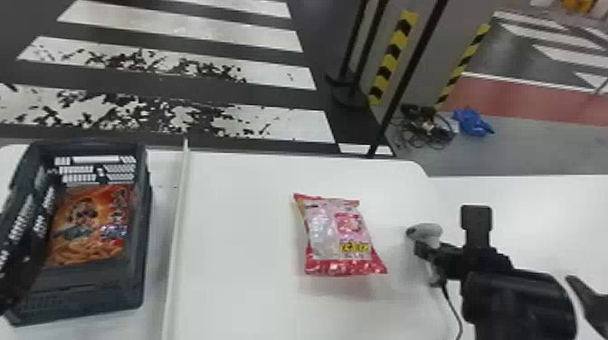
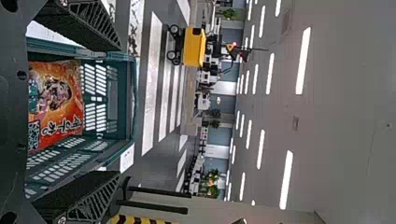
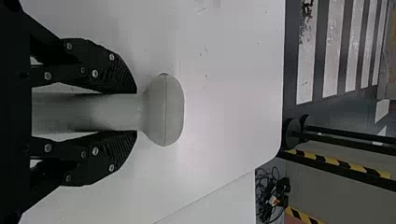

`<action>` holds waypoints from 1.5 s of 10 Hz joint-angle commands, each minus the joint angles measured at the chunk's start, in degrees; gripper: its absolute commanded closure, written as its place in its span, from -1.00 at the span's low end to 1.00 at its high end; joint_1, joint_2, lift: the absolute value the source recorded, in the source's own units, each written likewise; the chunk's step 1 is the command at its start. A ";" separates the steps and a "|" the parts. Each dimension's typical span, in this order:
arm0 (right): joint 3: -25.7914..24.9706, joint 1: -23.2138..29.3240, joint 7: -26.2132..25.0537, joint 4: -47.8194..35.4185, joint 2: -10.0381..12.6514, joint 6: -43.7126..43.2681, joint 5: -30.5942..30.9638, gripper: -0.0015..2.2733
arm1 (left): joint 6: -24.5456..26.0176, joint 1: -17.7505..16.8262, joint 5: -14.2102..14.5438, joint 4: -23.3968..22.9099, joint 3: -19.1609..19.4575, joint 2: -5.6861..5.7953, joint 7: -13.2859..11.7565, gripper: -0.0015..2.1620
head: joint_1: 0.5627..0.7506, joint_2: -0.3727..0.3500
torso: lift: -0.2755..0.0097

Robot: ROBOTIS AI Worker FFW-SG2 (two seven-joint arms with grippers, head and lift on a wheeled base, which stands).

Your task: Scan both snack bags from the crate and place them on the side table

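In the head view, my left gripper (image 1: 25, 253) is at the crate's left side; the left wrist view has this gripper (image 2: 119, 111) open, fingers wide apart. An orange-red snack bag (image 1: 90, 221) lies in the dark crate (image 1: 147, 226); in the left wrist view, the bag (image 2: 56, 100) shows inside the teal-looking crate (image 2: 122, 93), beyond the fingers. A pink-and-red snack bag (image 1: 337, 237) lies flat on the white table (image 1: 235, 226). To its right, my right gripper (image 1: 427, 255) holds the grey-white scanner (image 1: 425, 230). In the right wrist view, the gripper (image 3: 136, 112) is shut on the handle of the scanner (image 3: 166, 109).
A raised white strip (image 1: 177, 226) runs between the crate and the pink bag. Another white surface (image 1: 534, 203) adjoins at the right. A cable (image 1: 454, 309) hangs from the scanner. Black posts and striped tape stand beyond the table's far edge.
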 commanded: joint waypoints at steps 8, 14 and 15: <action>-0.35 8.37 1.90 -20.65 2.55 13.01 -8.54 -0.93 | 0.00 -0.06 0.00 -0.27 0.30 0.09 0.00 -0.96 | 0.41 -0.75 | 0.24; 2.64 9.78 11.92 -27.07 2.47 30.59 -19.00 -0.93 | 0.00 0.11 -0.09 0.17 0.30 0.00 0.00 -0.96 | 0.41 -0.39 | 0.24; 4.22 9.16 12.01 -27.07 2.38 30.24 -18.29 -0.93 | 0.00 0.11 -0.09 0.17 0.30 0.00 0.00 -0.96 | 0.41 -0.34 | 0.24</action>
